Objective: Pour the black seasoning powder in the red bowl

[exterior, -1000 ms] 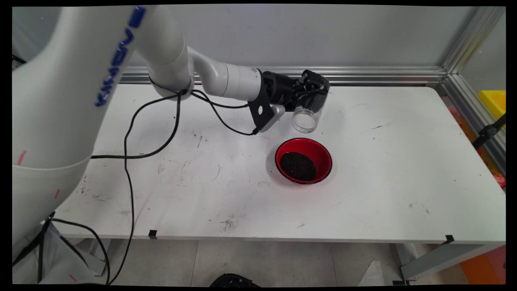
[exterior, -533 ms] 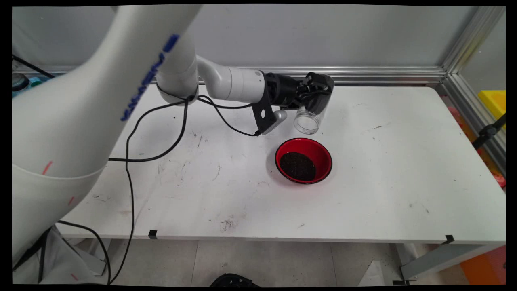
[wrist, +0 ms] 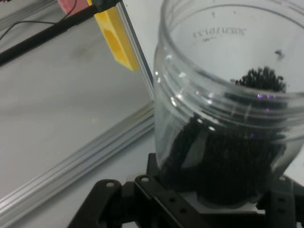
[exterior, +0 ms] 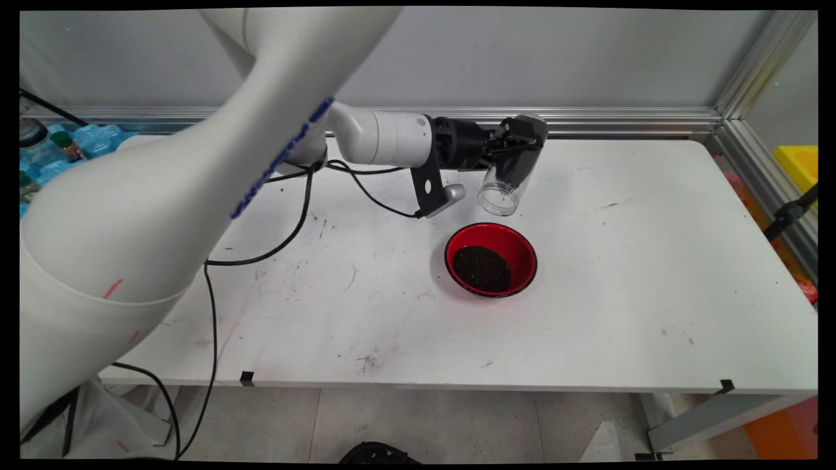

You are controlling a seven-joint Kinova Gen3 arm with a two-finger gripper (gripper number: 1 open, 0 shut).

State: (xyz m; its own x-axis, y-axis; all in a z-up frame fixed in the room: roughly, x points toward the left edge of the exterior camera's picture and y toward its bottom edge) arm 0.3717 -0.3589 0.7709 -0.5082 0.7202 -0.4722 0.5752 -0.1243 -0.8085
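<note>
we see a clear plastic jar (exterior: 506, 177) held in the air over the far half of the white table (exterior: 653, 274), tilted with its open mouth down toward the near side. dark granules (wrist: 223, 161) sit in its closed end. the gripper (exterior: 516, 147) is pinching the jar's upper body, fingers clamped on it. a red bowl (exterior: 491, 259) with a pile of the same dark granules stands on the table at 6 o'clock from the jar mouth, near but apart. black cables (exterior: 287, 222) hang from the arm at 9 o'clock.

Clear glossy plastic jar (exterior: 506, 173); glossy red bowl (exterior: 491, 259); scuffed matt table (exterior: 653, 274).
</note>
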